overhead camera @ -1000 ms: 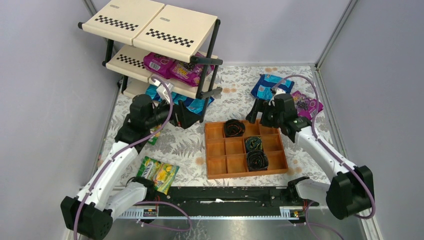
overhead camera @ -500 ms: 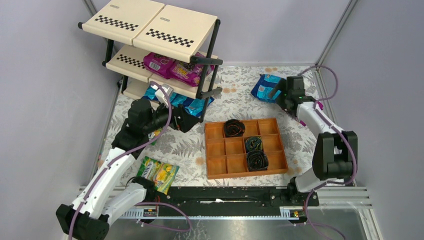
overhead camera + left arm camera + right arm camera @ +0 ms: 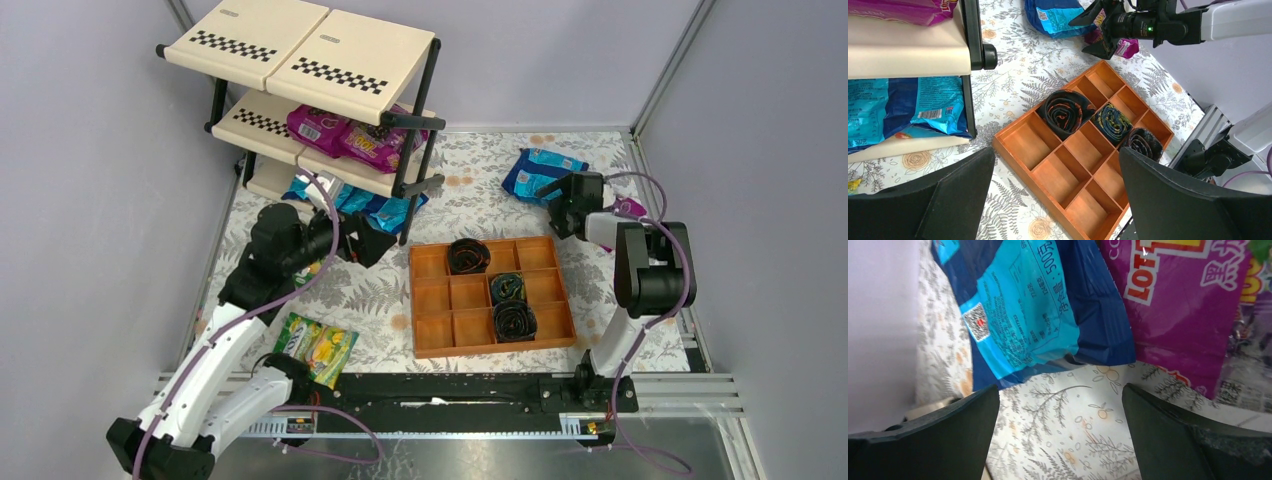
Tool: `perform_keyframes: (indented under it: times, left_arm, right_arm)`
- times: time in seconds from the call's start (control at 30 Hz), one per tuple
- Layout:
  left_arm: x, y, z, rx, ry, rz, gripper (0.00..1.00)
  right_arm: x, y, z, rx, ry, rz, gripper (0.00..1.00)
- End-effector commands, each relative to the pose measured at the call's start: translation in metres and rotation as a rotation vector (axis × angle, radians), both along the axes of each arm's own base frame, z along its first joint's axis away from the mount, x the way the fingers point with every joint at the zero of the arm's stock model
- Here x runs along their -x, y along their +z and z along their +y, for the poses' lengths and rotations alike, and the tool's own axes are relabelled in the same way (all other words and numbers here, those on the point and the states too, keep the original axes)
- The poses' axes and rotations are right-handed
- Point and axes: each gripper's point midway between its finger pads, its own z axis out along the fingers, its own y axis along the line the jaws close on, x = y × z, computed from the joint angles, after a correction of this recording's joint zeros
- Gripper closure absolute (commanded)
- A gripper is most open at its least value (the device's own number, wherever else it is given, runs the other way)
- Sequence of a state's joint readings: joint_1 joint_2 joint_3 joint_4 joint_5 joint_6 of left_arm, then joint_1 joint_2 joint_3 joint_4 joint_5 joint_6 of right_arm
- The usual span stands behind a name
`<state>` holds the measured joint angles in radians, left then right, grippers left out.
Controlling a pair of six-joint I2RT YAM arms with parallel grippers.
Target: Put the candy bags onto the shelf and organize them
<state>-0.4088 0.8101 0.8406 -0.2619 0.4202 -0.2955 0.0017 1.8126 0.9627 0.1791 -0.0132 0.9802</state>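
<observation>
"500克" on blue candy bag, orange "LOT" on magenta candy bag

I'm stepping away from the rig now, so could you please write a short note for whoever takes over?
Left gripper: open, empty, beside the shelf at its middle tier.
Right gripper: open, empty, low over the loose blue bag and loose magenta bag.
Done: two shelved magenta bags on the middle tier, shelved blue bags on the bottom tier; top tier bare.
Left: the two loose bags at the table's far right, plus the green-yellow bags at front left.
</observation>
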Motion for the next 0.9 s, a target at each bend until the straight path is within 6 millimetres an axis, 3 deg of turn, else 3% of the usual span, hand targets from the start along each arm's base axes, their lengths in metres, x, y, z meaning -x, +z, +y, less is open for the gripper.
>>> perform_keyframes:
  times: [0.0,0.1,0.37,0.67,0.87]
  left_arm:
    - [0.001,0.009,-0.001,0.0,0.002,-0.051,0.01]
    - [0.002,0.01,-0.001,-0.006,0.002,-0.054,0.01]
    - [0.004,0.012,-0.001,-0.008,0.007,-0.065,0.01]
    - [0.005,0.011,-0.003,-0.013,0.0,-0.065,0.01]
    - [0.004,0.008,-0.003,-0.016,0.005,-0.055,0.01]
  right_arm:
    - [-0.022,0.012,-0.005,-0.083,-0.139,-0.158,0.0]
    - [-0.023,-0.004,-0.012,-0.113,-0.226,-0.152,0.0]
    - [-0.037,-0.017,-0.031,-0.078,-0.326,-0.212,0.02]
    - [-0.048,-0.018,-0.034,-0.026,-0.294,-0.283,0.3]
    - [-0.051,0.005,-0.027,0.017,-0.193,-0.384,0.48]
